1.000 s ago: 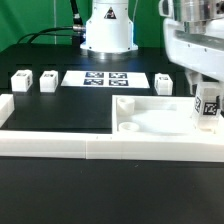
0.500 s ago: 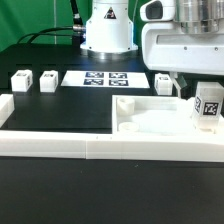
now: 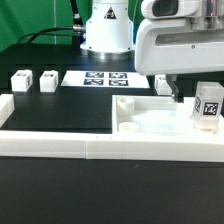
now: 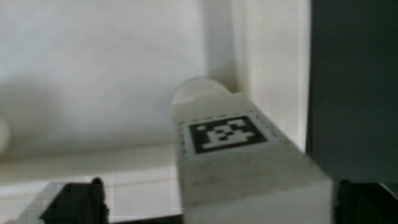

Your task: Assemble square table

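Two white leg blocks sit at the exterior view's left on the black table [image 3: 60, 110], the outer leg block [image 3: 20, 80] and the inner leg block [image 3: 47, 80]. They are side by side but apart, each with a tag on top. Next along lies the marker board [image 3: 107, 78], flat in front of the robot base [image 3: 107, 30]. A long border wall [image 3: 60, 143] runs across the near side, with a short return at its left end.

Right of the marker board, a third leg block [image 3: 163, 84] peeks out, partly hidden by the arm's bulky white body [image 3: 180, 45]. Nearer, the tabletop slab [image 3: 150, 125] lies flat, tucked against the border wall, with a round hole [image 3: 125, 103] showing at its left rear corner. At the slab's right end the upright leg [image 3: 208, 108] stands with its tag facing forward. Whether it is seated in the slab I cannot tell.

From the wrist, the gripper [image 4: 222, 205] is spread wide, its dark fingertips [image 4: 80, 200] at either side of the upright leg [image 4: 240, 165]. A clear gap shows on one side; on the other side I cannot tell if the finger touches. Nothing is pinched.
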You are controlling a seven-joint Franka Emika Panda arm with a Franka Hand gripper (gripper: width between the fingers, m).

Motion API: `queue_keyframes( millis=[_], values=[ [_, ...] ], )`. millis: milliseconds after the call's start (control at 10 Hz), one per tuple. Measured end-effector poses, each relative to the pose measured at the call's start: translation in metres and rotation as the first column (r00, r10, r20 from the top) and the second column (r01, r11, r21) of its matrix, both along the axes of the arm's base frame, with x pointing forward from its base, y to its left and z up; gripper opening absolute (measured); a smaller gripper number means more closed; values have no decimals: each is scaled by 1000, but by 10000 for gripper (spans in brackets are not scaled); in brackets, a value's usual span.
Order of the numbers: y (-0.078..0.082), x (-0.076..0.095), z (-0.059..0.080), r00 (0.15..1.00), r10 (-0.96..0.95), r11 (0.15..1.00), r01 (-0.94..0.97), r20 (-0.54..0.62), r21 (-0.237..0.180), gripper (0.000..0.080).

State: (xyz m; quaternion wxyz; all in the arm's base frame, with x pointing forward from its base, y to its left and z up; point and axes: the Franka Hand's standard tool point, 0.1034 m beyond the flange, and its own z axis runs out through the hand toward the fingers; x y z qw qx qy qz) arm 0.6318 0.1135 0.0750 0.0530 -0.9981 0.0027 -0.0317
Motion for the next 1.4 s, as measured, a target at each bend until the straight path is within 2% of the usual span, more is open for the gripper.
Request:
queue_keyframes(
  millis=[100,300,400,500,800,1000,1300,1400],
  values=[
    [1,0,0,998,-64,998,64,-9,7,649],
    [1,0,0,996,-91,996,91,-12,10,381],
    [1,0,0,988,-152,988,152,-19,14,381],
    [1,0,0,973,-228,973,229,-29,17,290],
    [-1,0,0,905,-421,906,423,-55,25,290],
    [-2,0,0,701,-707,703,711,-95,15,290],
    [-2,-1,-2,354,-921,359,933,-164,0,291],
    [-2,-2,-2,209,-960,215,976,-186,-13,291]
  ],
)
